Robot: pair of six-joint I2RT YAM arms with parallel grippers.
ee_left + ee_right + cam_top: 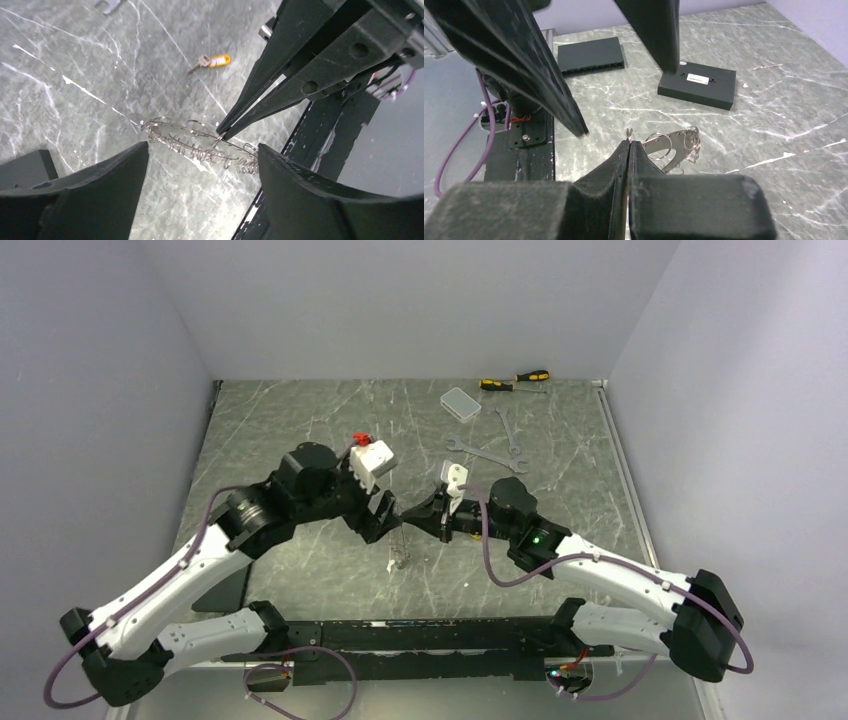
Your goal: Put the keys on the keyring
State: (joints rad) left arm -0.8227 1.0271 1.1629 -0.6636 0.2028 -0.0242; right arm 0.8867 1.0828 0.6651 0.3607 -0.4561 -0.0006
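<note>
The keyring (200, 145) is a thin metal ring strung with many small silver loops. My right gripper (629, 142) is shut on its rim and holds it near the table's middle. In the top view the keyring (399, 550) hangs edge-on just below the right gripper (408, 522). My left gripper (202, 167) is open and empty, its fingers on either side of the ring and just short of it; in the top view the left gripper (385, 518) faces the right one. A yellow-headed key (215, 61) lies on the table beyond the ring. It is hidden in the top view.
A clear plastic box (461, 403), two yellow-and-black screwdrivers (515, 380) and silver wrenches (490, 452) lie at the back right. Two flat black boxes (591, 54) (698, 84) lie on the table. The black base rail (420, 635) runs along the near edge.
</note>
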